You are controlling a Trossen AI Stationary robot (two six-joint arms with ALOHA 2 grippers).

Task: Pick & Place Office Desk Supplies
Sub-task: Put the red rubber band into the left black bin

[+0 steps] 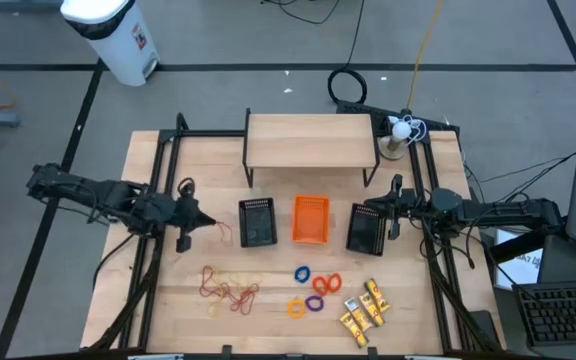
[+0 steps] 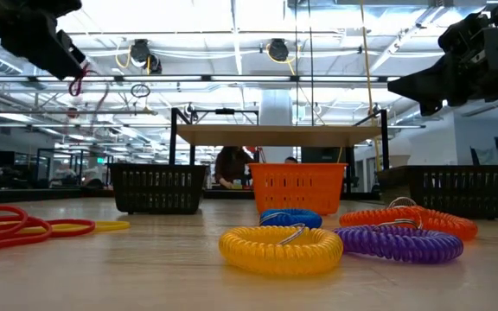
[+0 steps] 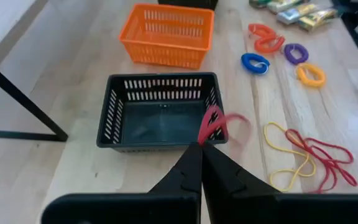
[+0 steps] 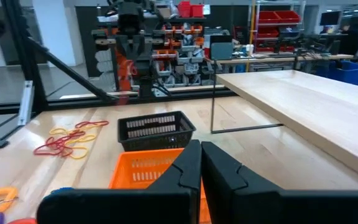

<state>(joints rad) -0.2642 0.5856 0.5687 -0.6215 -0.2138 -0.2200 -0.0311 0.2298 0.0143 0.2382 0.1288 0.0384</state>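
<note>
Over the table (image 1: 168,310), left gripper (image 3: 202,144) pinches red rubber band (image 3: 215,124)

The table (image 1: 168,300) is pale wood with a visible grain and a soft satin sheen, and the raised shelf (image 1: 310,140) looks like the same wood. The black basket (image 3: 160,115) and the orange basket (image 3: 166,34) are slotted plastic, the black one matt, the orange one slightly glossy. The coiled rings, such as the yellow ring (image 2: 280,248), are shiny smooth plastic. The rubber bands (image 3: 309,155) look thin and dull. The left hand (image 3: 201,163) is matt black.
</note>
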